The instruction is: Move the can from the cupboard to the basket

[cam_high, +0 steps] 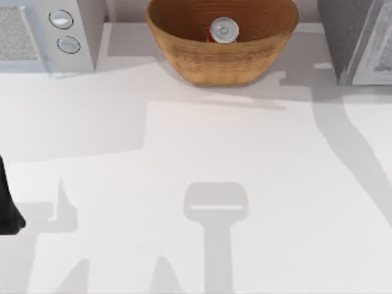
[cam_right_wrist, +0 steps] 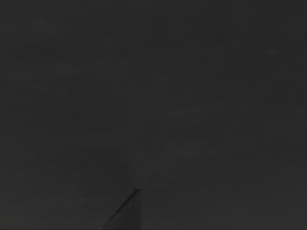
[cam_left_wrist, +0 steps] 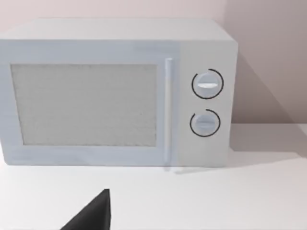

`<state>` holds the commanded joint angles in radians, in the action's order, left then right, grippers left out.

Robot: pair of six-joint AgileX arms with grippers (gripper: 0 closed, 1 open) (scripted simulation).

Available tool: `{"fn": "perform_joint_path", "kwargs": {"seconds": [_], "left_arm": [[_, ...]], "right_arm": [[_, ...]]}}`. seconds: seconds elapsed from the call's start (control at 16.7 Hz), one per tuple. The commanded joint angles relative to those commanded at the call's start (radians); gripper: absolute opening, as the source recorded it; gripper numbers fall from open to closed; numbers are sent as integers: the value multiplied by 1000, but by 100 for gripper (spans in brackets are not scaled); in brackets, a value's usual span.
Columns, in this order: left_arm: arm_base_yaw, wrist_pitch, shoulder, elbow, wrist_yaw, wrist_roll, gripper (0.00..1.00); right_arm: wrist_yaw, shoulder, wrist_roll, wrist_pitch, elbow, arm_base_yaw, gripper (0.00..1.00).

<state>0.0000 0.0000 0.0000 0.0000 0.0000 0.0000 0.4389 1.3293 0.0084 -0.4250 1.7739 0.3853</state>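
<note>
One can — one basket

A: How much of the can can you make out from above?

B: Its silver lid and a sliver of red side. The rest sits below the wall of the basket, whose far rim is cut off by the frame's upper edge.

A: The microwave?

B: Cropped at the top view's left and upper edges. The grey cupboard is cropped at the right corner too, so its inside cannot be seen.

A: And the arms?

B: The left arm is a dark sliver at the left edge. The left wrist view catches one black tip of the left claw, its opening impossible to judge. The right wrist view is dark.
</note>
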Motion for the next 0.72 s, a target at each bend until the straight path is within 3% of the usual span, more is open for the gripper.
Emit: {"fn": "perform_joint_path", "kwargs": {"seconds": [0.3,0.72], "left_arm": [[0,0,0,0,0,0,100],[0,0,0,0,0,0,100]], "right_arm": [[-48,91,0,25,60,-50,100],[-60,19,0,43,-6,-53,100]]}}
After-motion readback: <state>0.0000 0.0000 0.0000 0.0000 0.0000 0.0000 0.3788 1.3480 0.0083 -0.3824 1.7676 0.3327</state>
